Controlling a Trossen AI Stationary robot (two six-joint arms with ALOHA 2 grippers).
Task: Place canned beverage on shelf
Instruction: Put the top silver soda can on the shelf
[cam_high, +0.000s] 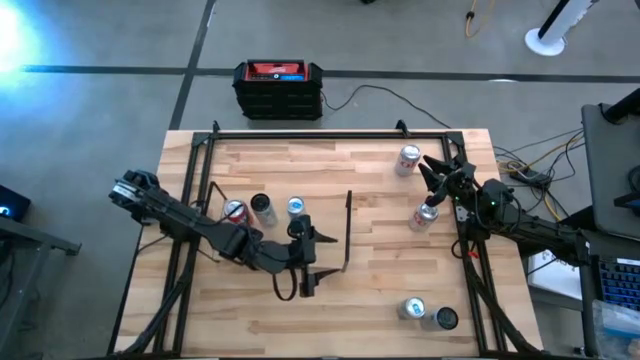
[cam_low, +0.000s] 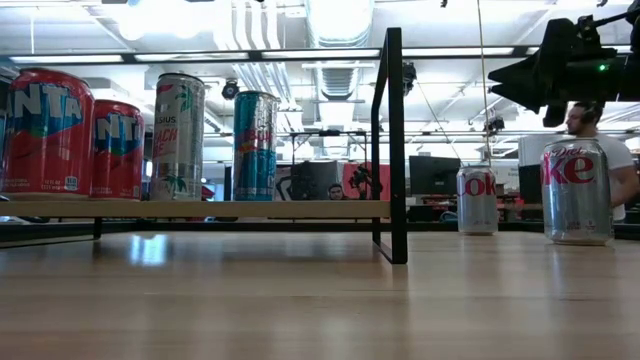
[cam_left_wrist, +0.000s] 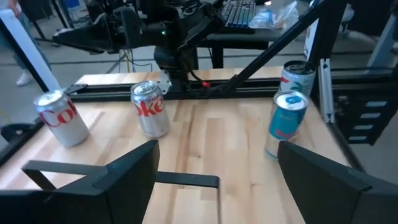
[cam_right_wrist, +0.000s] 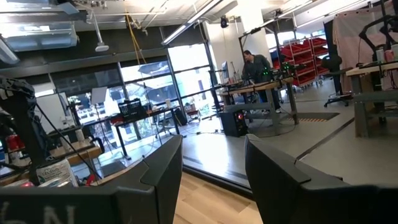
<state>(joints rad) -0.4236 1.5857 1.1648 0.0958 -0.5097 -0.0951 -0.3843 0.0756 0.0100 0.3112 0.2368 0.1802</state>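
Several cans (cam_high: 263, 208) stand in a row on the shelf (cam_high: 280, 240). Four more cans (cam_high: 424, 216) stand on the table (cam_high: 380, 300), right of it.

a black crate (cam_high: 279, 89) with a red top sits on the grey floor beyond the table (cam_high: 380, 300), a cable trailing from it. a white fan base (cam_high: 546, 41) stands at the far right. a person (cam_low: 600, 150) stands in the room behind, near desks with monitors (cam_low: 434, 175).

Red cans (cam_low: 75, 135), a teal can (cam_low: 256, 146), silver cans (cam_low: 576, 192).
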